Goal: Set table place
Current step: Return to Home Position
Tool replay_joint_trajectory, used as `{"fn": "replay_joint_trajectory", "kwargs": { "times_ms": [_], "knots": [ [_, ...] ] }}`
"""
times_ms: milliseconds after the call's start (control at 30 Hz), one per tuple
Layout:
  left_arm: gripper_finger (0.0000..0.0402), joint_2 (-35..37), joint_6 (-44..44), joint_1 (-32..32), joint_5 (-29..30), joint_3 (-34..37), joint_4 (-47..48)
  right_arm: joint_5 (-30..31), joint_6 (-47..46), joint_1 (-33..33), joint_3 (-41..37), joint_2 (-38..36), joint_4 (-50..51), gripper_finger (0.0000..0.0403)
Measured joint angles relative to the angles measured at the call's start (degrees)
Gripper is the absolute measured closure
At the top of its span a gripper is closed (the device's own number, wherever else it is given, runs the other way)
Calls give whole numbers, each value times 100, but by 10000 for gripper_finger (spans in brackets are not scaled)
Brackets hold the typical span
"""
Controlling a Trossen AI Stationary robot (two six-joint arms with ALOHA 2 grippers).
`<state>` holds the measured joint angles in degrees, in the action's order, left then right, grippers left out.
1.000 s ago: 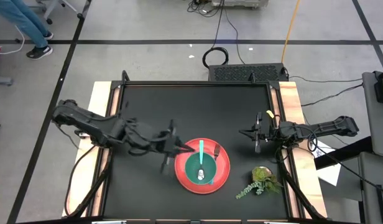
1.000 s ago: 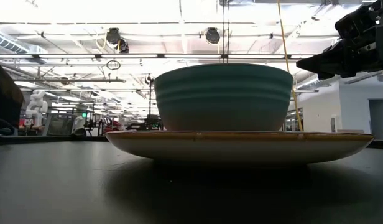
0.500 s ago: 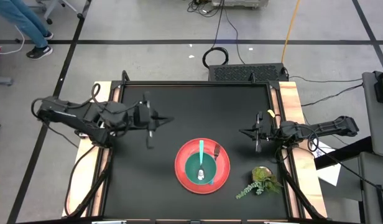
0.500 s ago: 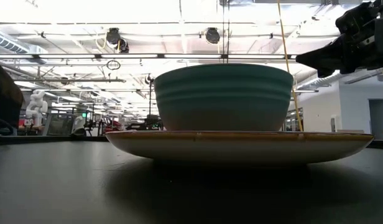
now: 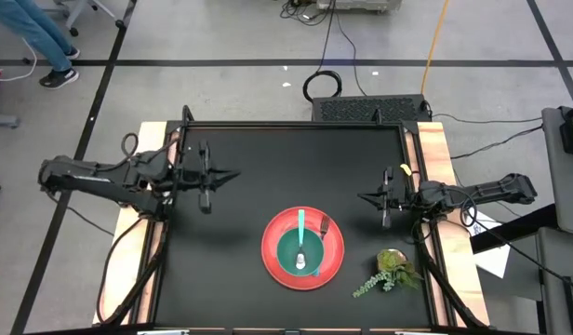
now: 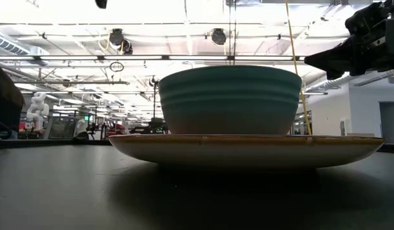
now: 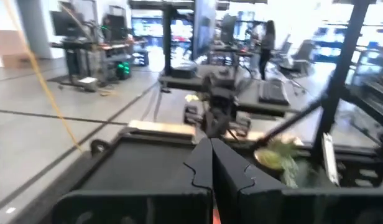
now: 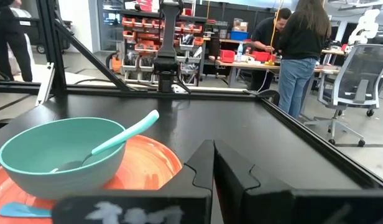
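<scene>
- On the high view I am seeing the red plate (image 5: 269, 249) lying on the black tabletop (image 5: 268, 158), right of centre. A green bowl (image 5: 288, 253) is sitting on it, a spoon (image 5: 300, 222) is in the bowl, and a pale blue fork (image 5: 322, 226) is lying on the plate just beside the bowl.
- The left tool (image 5: 229, 175) is hanging over the tabletop's left side, well apart from the plate. The right tool (image 5: 366, 196) is hovering near the right edge. A leafy sprig (image 5: 391, 268) is lying near the plate.
- On the low view the bowl is standing upright on the plate, and a dark tool is showing at the upper right.
- On the left wrist view its fingers (image 7: 201, 167) are pressing together, holding nothing.
- On the right wrist view its fingers (image 8: 201, 165) are pressing together too, empty. The spoon is leaning on the bowl's rim.
</scene>
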<state>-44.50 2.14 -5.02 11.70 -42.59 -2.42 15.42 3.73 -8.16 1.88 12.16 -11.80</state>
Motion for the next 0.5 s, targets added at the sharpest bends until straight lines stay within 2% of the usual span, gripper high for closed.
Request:
{"fn": "replay_joint_trajectory", "kwargs": {
  "times_ms": [133,300,400,500],
  "knots": [
    [401,340,6,22,-396,675,-74,0,1,0,0,0,1,403],
    [401,407,-39,18,-897,1313,-211,0,-2,0,1,0,-3,403],
    [401,412,-55,11,-967,1628,-781,0,-2,0,1,0,-6,403],
    [401,450,-53,13,-1336,1874,-1357,0,-2,0,-1,0,-9,403]
  ]
}}
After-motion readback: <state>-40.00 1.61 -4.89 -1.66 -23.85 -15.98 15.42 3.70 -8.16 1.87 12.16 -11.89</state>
